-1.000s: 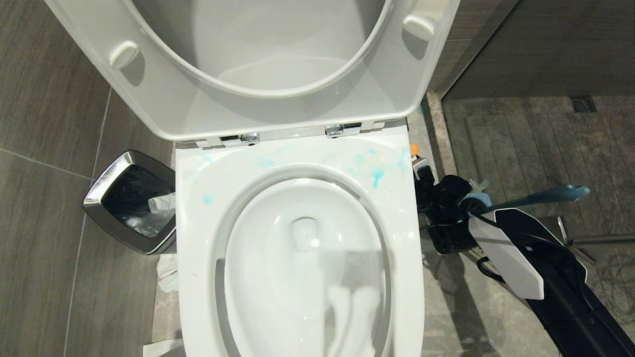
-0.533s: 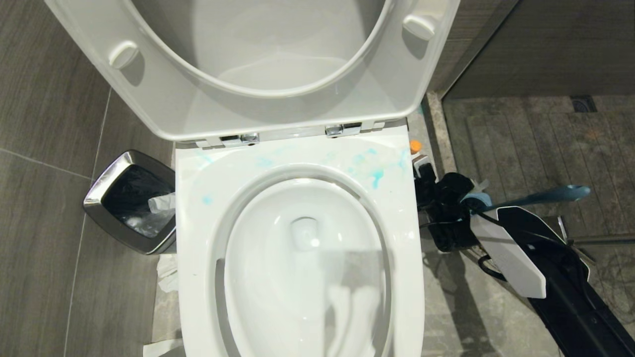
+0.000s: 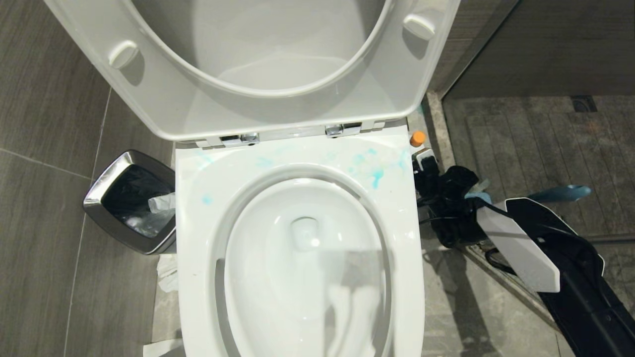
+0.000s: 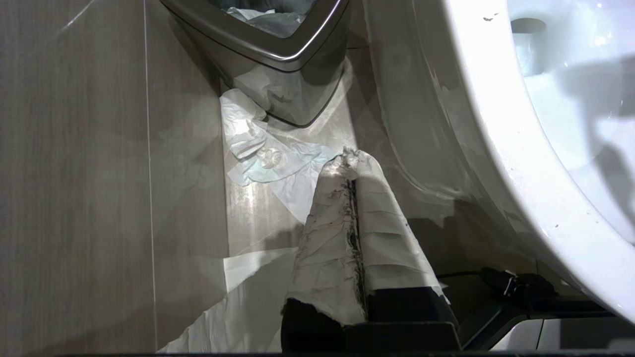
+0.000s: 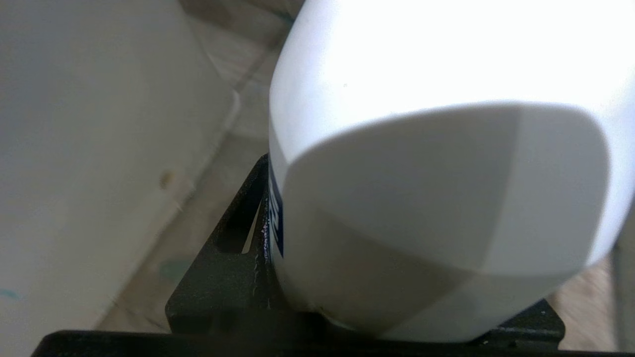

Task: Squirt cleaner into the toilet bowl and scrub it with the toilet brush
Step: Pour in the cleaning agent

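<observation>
Right of the bowl (image 3: 297, 163), right gripper (image 3: 427, 173) clamped on white cleaner bottle (image 5: 426, 163); left gripper (image 4: 352, 163) shut, empty, low by bin (image 4: 278, 49).

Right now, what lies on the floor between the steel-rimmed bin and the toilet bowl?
In the left wrist view, crumpled white paper lies on the floor tiles between the bin and the toilet bowl, close to the bin's foot.

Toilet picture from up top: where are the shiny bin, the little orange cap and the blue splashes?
Steel-rimmed black bin (image 3: 99, 196): head view, on its shiny left rim.
Small orange cap (image 3: 417, 138): head view, on the cap's top, beside the bowl's right back corner.
Turquoise-blue cleaner splashes (image 3: 376, 176): head view, on the darkest blot on the rim.
</observation>
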You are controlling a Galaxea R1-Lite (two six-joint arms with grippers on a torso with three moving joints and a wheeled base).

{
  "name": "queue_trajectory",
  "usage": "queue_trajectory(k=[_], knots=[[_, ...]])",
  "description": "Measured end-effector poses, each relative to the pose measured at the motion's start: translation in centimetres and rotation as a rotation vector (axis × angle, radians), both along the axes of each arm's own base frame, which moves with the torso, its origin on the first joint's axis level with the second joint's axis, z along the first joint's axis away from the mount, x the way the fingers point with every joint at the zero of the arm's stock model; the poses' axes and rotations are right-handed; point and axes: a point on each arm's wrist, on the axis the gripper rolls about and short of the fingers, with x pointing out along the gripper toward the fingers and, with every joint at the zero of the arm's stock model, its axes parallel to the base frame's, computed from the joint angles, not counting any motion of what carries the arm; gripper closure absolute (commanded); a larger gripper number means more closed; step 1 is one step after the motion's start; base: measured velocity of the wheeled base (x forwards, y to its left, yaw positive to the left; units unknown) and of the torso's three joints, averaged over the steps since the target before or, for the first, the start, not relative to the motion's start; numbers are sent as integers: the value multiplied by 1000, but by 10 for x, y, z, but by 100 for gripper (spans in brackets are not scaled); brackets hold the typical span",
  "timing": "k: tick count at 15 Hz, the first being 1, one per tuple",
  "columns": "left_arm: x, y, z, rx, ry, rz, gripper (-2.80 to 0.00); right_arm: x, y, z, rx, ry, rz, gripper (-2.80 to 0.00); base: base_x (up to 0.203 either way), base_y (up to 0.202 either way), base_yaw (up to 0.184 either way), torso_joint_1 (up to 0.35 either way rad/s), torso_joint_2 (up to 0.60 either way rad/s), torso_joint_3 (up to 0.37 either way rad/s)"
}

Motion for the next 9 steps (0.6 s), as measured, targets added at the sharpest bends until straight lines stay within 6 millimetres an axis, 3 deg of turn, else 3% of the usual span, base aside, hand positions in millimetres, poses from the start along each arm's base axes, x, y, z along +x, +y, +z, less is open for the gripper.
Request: queue_trajectory(k=[2,5,9], knots=[[0,0,0,1,0,0,0,-8,-2,8,-21,18,-48,0,0,0,0,0,0,0],[0,0,0,0,0,1,0,-30,-7,37,-23,43,-74,0,0,0,0,0,0,0],[0,0,0,0,0,1,0,-76,-14,85,-26,61,-81,0,0,0,0,0,0,0]])
